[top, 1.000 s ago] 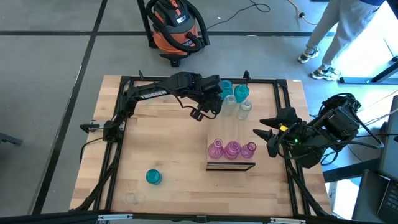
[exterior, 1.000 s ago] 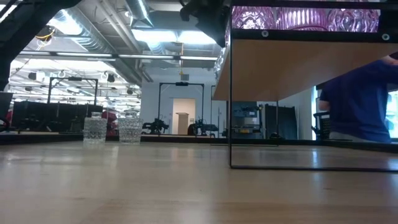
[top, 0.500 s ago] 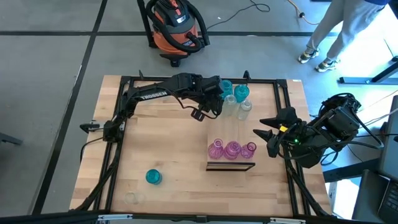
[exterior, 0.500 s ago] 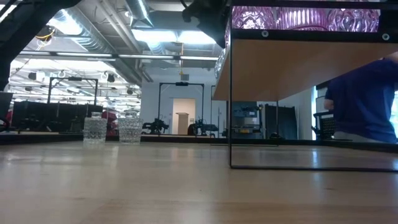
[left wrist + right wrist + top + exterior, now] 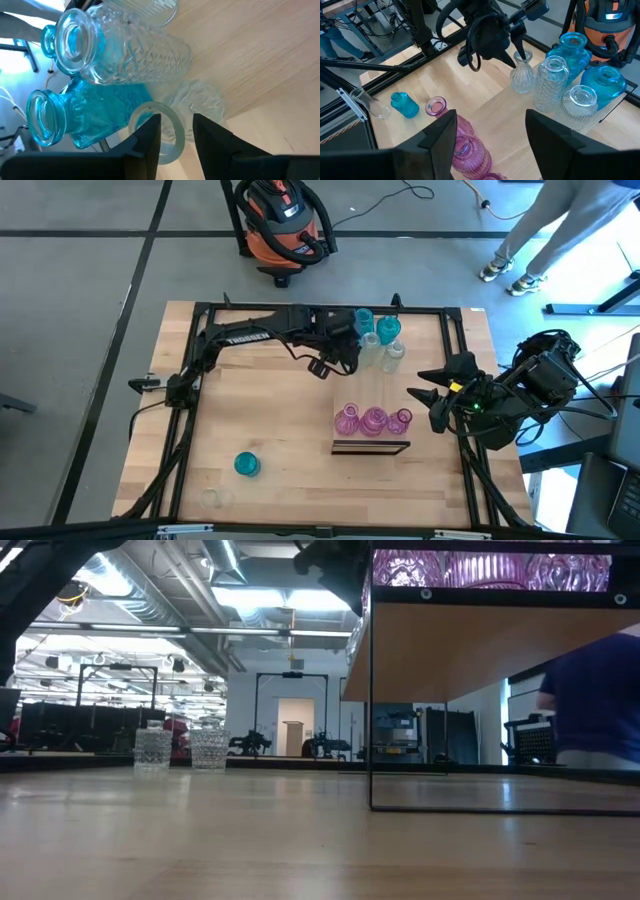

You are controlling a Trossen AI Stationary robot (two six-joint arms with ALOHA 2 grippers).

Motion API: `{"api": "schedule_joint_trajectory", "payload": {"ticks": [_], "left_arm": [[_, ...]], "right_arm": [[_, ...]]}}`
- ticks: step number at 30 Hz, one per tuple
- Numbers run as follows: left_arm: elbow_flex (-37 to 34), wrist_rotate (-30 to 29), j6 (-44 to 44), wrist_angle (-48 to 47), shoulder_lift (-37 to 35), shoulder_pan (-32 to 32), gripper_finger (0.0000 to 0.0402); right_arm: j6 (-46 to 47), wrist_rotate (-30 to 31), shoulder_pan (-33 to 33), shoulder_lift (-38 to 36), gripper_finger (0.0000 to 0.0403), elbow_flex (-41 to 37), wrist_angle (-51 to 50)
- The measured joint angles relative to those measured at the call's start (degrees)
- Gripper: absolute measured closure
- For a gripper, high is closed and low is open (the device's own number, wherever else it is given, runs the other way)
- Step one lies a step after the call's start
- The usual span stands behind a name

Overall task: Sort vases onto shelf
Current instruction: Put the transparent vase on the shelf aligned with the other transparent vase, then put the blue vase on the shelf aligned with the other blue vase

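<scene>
Here the left gripper [image 5: 517, 50] has its fingers part open at a clear vase's [image 5: 522, 76] rim on the shelf [image 5: 372, 395]; the right gripper's [image 5: 422, 385] fingers stand wide.

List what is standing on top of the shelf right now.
On the shelf: three pink vases near its dark end, two teal vases and clear vases at the far end. The left gripper is at one clear vase's rim; its arm may hide more.

Upright teal, clear, pink vases [image 5: 373, 420] clustered on light-wood shelf [image 5: 372, 385].
</scene>
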Motion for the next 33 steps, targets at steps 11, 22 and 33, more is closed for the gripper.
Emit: {"api": "schedule_joint_trajectory", "payload": {"ticks": [11,22,33], "left_arm": [[-0.06,-3.25,0.42,2.42,0.02,-0.52,0.0295],[0.03,-6.44,-0.12,2.48,-0.28,-1.53,0.0295],[0.03,-17.34,-3.27,1.99,-2.45,-5.18,0.0295]], "right_arm": [[0.02,-0.07,0.00,0.00,0.0185,0.00,0.19],[0.02,-0.15,0.00,0.00,0.0185,0.00,0.34],[0.00,-0.18,0.00,0.00,0.0185,0.00,0.01]]}}
